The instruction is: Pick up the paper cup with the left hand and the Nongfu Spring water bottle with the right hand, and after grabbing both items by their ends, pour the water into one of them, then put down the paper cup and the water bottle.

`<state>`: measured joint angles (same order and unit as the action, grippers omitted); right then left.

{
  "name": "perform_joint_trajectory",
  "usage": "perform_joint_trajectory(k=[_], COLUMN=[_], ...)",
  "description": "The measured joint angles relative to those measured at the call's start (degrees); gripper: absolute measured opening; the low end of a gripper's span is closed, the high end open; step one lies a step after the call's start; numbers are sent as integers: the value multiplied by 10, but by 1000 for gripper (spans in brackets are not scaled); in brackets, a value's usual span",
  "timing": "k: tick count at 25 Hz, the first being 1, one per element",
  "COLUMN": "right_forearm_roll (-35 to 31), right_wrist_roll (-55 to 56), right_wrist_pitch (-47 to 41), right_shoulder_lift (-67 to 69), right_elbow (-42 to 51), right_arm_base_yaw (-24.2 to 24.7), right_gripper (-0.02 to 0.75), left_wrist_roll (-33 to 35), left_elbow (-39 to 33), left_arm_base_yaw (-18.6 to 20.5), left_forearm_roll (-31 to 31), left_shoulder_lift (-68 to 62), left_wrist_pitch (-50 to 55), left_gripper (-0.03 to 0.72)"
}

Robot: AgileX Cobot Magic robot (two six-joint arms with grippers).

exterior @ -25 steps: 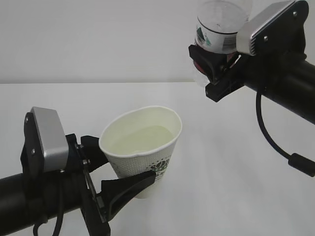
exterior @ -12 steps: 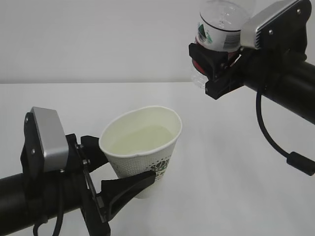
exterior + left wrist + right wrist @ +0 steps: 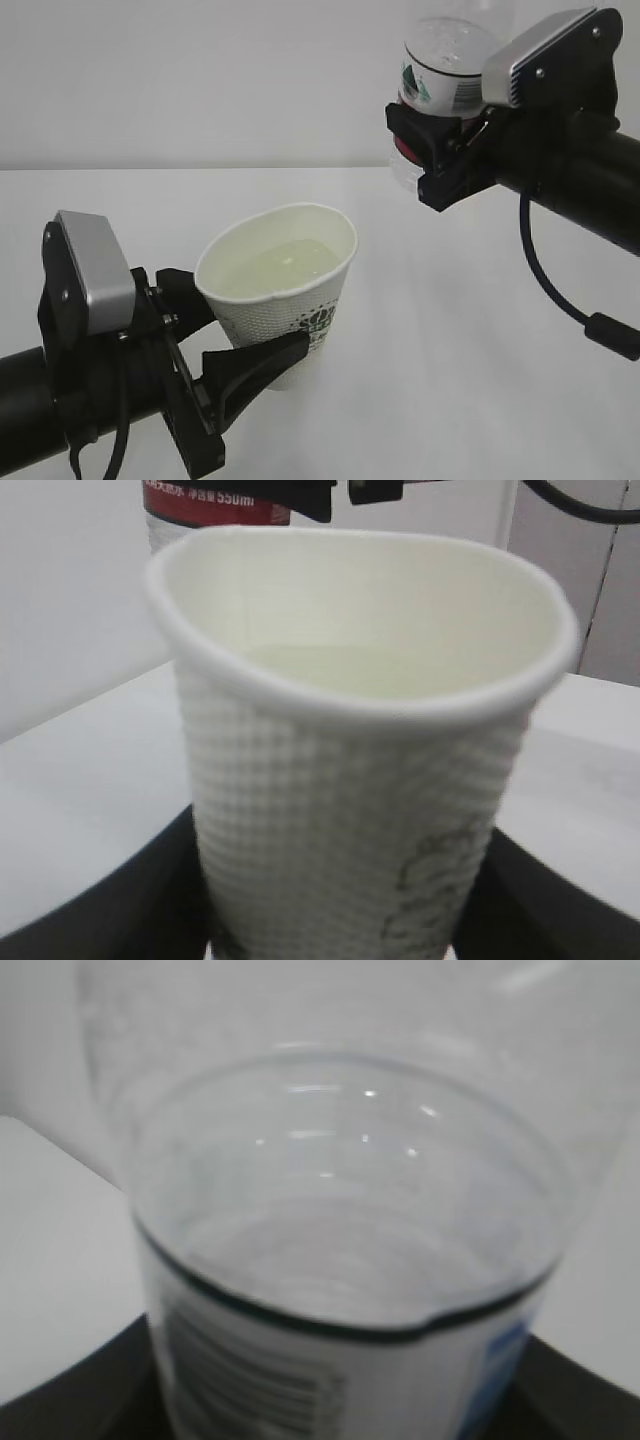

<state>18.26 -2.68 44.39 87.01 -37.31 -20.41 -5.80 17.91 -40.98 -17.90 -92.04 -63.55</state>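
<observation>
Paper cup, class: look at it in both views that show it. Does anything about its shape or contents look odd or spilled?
Yes. The paper cup's rim is squeezed out of round, flattened on one side where the left gripper's jaws clamp it. It holds liquid and leans slightly. No spill shows on the table.

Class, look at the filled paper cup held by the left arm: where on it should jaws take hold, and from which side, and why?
Grip the paper cup around its lower wall, from the side, jaws level, as the left hand does now. It stands upright holding water, so coming from above would not suit. The soft rim already looks squashed oval, so squeeze gently.
</observation>
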Motion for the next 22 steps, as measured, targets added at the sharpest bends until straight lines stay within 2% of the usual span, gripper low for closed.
perform_joint_trajectory(k=[11, 16, 22], right_forearm_roll=[-42, -98, -173], right_wrist_roll=[0, 0, -54], right_wrist_pitch=[-19, -21, -21], right_shoulder_lift=[34, 34, 34], right_elbow=[1, 1, 1], right_arm_base_yaw=[0, 0, 0], right_gripper=[476, 476, 476], left_wrist_roll=[0, 0, 0], left_elbow=[0, 0, 0], left_arm_base_yaw=[0, 0, 0], left_forearm_roll=[5, 9, 23], left_shoulder_lift=[0, 0, 0], left_wrist_pitch=[0, 0, 0], left_gripper=[470, 470, 470])
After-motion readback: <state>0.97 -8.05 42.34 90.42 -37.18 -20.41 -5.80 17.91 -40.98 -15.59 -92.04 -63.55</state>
